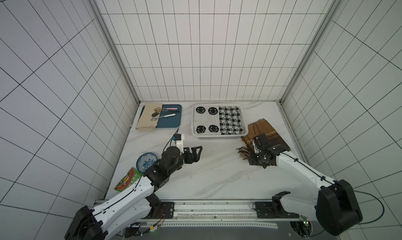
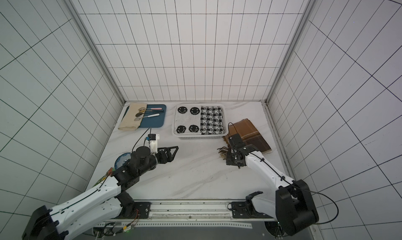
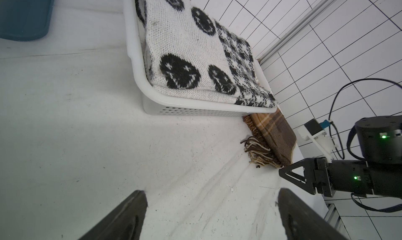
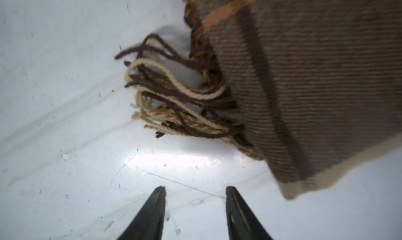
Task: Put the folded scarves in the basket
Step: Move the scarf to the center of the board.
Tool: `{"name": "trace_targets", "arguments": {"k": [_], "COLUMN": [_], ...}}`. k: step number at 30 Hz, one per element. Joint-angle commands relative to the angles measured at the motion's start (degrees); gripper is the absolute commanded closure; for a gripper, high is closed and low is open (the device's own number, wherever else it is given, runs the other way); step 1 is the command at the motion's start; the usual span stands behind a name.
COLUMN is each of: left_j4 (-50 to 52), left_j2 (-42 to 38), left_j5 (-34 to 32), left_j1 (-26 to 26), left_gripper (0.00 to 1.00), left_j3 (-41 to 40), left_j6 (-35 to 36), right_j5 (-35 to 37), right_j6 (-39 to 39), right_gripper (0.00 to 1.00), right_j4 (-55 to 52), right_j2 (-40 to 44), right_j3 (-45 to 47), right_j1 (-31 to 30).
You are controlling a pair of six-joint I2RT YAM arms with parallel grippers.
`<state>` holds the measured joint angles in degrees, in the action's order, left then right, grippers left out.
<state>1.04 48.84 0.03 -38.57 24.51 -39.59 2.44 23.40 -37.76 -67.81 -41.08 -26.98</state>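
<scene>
The folded brown plaid scarf (image 1: 269, 131) with a tasselled fringe is lying flat by the right edge of the white marble tabletop (image 1: 217, 178). It is sitting just beside the white perforated plastic basket (image 1: 218, 137). The right gripper (image 4: 194, 187) is hovering at the scarf's near corner. Its jaws are standing apart over bare marble, with the fringe just ahead and untouched. A black-and-white knitted cloth (image 1: 208, 120) is filling the basket at the far edge. The left gripper (image 3: 212, 193) is hanging mid-table, its jaws spread wide and holding nothing.

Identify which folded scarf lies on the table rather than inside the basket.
The brown plaid scarf with the fringe: it lies on the table beside the basket, whereas the black-and-white knitted scarf sits inside it.
</scene>
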Motion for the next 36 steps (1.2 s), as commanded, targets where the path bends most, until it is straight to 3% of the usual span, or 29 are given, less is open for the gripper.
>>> {"name": "trace_targets", "arguments": {"k": [1,11,23,28,32,36], "left_j4": [-0.69,-0.86,-0.93,-0.84,-1.04,-1.04], "left_j2": [0.2,0.24,-0.14,-0.5,-0.5,-0.74], "left_j5": [0.23,0.23,0.74,0.66,1.08,1.43], "left_j1": [-0.17,-0.12,-0.12,-0.13,-0.15,-0.12], "left_gripper": [0.03,0.03,0.03,0.03,0.03,0.03], "left_j3": [-0.24,-0.29,-0.39,-0.49,-0.49,-0.53], "left_j6": [0.66,0.51,0.35,0.33,-0.22,-0.56], "right_j5": [11.13,9.26,4.93,0.14,-1.59,-0.92], "right_j6": [-1.67,-6.86,-5.45,-6.35,-4.74,-3.09], "right_gripper": [0.45,0.43,0.46,0.57,0.72,0.76], "right_j4": [-1.33,0.15,-3.99,-6.1,-6.23,-6.86], "right_j2": [-1.99,-20.55,-28.53,-34.27,-31.01,-27.08], "right_j3": [-4.33,-15.82,-17.35,-16.76,-13.94,-9.24], "right_j1": [0.98,4.52,5.64,7.01,6.75,5.1]}}
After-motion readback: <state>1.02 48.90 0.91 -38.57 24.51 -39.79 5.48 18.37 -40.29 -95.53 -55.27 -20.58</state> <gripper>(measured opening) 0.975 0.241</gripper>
